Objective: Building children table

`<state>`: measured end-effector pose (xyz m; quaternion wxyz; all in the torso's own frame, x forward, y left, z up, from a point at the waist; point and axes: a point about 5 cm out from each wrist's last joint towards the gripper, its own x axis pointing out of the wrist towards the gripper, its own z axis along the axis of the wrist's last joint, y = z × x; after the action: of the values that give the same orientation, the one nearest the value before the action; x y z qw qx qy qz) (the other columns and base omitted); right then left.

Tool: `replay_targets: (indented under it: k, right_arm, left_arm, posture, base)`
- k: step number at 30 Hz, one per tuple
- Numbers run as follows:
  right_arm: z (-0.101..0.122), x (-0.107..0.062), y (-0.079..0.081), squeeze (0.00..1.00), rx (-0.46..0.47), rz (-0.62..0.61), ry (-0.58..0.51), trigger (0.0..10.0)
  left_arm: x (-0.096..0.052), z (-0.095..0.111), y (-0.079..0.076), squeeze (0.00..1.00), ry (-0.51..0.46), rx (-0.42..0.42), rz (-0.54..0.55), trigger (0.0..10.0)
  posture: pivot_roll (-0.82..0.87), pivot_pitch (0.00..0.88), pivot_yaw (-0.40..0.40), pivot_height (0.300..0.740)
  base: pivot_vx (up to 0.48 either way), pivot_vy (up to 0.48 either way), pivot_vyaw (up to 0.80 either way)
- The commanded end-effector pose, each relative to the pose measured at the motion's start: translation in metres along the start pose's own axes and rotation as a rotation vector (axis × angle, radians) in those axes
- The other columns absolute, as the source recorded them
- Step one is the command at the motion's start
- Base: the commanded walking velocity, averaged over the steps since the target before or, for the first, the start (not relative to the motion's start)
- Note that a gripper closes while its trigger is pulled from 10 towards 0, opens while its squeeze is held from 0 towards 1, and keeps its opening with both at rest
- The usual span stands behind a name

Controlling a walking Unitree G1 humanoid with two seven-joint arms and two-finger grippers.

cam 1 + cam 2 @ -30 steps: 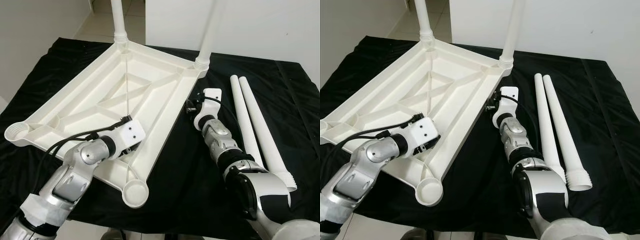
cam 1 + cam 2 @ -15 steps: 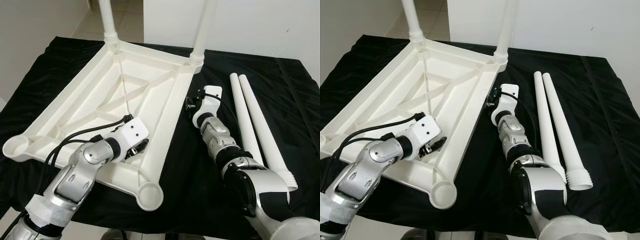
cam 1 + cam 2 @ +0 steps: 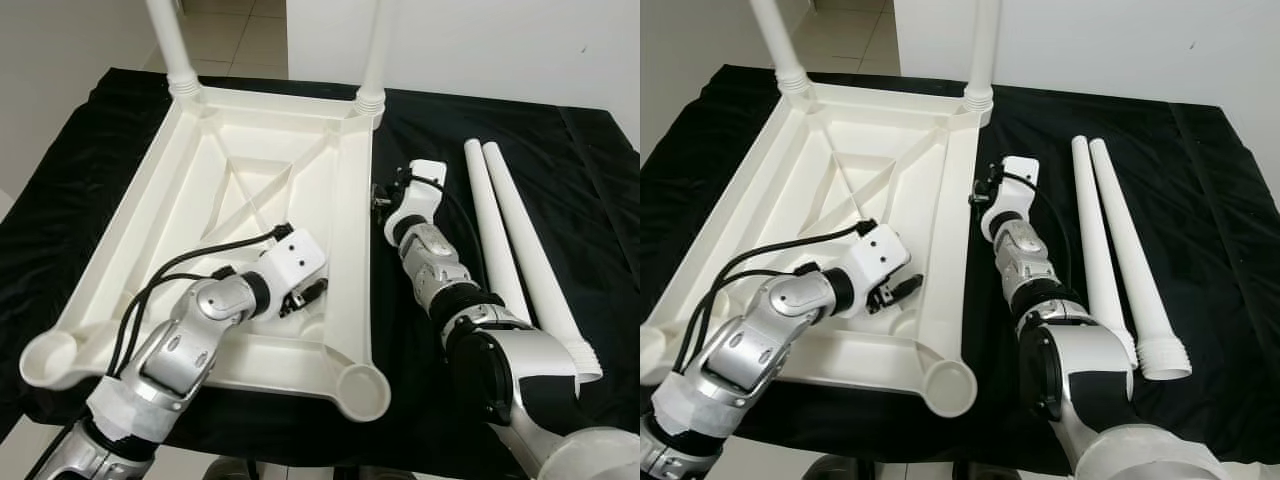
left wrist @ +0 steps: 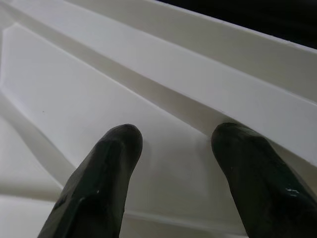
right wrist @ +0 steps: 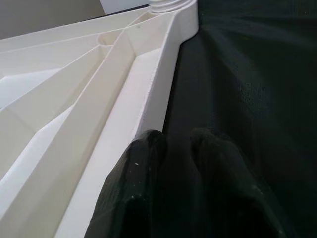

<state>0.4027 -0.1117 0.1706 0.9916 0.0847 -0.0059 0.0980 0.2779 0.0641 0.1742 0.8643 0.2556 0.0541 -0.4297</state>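
Tabletop (image 3: 200, 200) white, upside down, ribbed; left gripper (image 3: 312, 293) fingers apart inside; right gripper (image 3: 381, 200) fingers slightly apart.

1. The upside-down tabletop (image 3: 250, 190) swings round on the black cloth (image 3: 560, 170). Earlier it sat diagonal; now its right rim runs nearly straight away from me.
2. Its empty near socket (image 3: 362, 388) slides to the right, ending up closer to my right arm.
3. My left gripper (image 3: 308, 295) goes with it, reaching further right inside the underside, fingers apart near the right rim.
4. My right gripper (image 3: 982, 193) sits slightly open just beside that rim, slightly further forward than before.
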Motion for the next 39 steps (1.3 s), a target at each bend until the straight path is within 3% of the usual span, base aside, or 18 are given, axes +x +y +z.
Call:
replay_targets:
  k: [1,5,9,12,13,16,20,27,35,36,39]
  right_arm:
    - [-0.015,0.002,0.041,0.00,0.011,0.136,0.069,10.0]
    - [-0.015,0.001,0.040,0.00,-0.006,0.128,0.064,10.0]
    - [-0.013,0.000,0.026,0.00,-0.066,0.061,0.041,10.0]
    - [-0.006,-0.002,0.002,0.00,-0.116,-0.090,-0.007,10.0]
    - [-0.006,-0.002,0.002,0.00,-0.116,-0.090,-0.007,10.0]
    - [0.002,-0.010,-0.026,0.00,-0.133,-0.255,-0.097,10.0]
    - [0.009,-0.018,-0.037,0.00,-0.129,-0.310,-0.194,10.0]
    - [0.013,-0.035,-0.041,0.00,-0.112,-0.292,-0.327,10.0]
    - [0.005,-0.054,-0.050,0.00,-0.126,-0.314,-0.332,10.0]
    - [0.004,-0.058,-0.049,1.00,-0.116,-0.306,-0.338,10.0]
    - [0.005,-0.067,-0.046,1.00,-0.114,-0.276,-0.356,10.0]
  left_arm:
    - [0.009,0.023,-0.022,0.00,-0.104,0.019,-0.185,10.0]
    - [0.012,0.028,-0.020,0.00,-0.124,0.018,-0.164,10.0]
    - [0.010,0.031,-0.010,0.00,-0.151,0.027,-0.100,10.0]
    - [0.005,0.027,0.002,0.00,-0.155,0.021,-0.028,10.0]
    - [0.005,0.027,0.002,0.00,-0.155,0.021,-0.028,10.0]
    - [-0.002,0.025,0.018,0.00,-0.176,-0.001,0.071,10.0]
    - [-0.009,0.027,0.029,0.00,-0.209,-0.031,0.138,10.0]
    - [-0.023,0.023,0.030,0.00,-0.253,-0.088,0.128,10.0]
    - [-0.032,0.011,0.018,0.00,-0.268,-0.122,0.052,10.0]
    - [-0.033,0.008,0.015,0.00,-0.266,-0.120,0.041,10.0]
    - [-0.033,0.001,0.009,0.00,-0.255,-0.136,0.016,10.0]
  posture:
    - [0.18,0.159,0.008,0.740]
    - [0.18,0.157,0.004,0.740]
    - [0.18,0.151,-0.001,0.740]
    - [0.18,0.142,-0.007,0.740]
    - [0.18,0.142,-0.007,0.740]
    - [0.18,0.138,-0.010,0.740]
    - [0.18,0.125,-0.017,0.740]
    - [0.17,0.102,-0.030,0.740]
    - [0.17,0.081,-0.039,0.740]
    - [0.17,0.077,-0.039,0.740]
    - [0.16,0.072,-0.041,0.740]
  base:
    - [0.000,0.000,0.00]
    - [0.000,0.000,0.00]
    - [0.000,0.000,0.00]
    - [0.000,0.000,0.00]
    - [0.000,0.000,0.00]
    - [0.000,0.000,0.00]
    - [0.000,0.000,0.00]
    - [0.000,0.000,0.00]
    - [0.000,0.000,0.00]
    - [0.000,0.000,0.00]
    - [0.000,0.000,0.00]
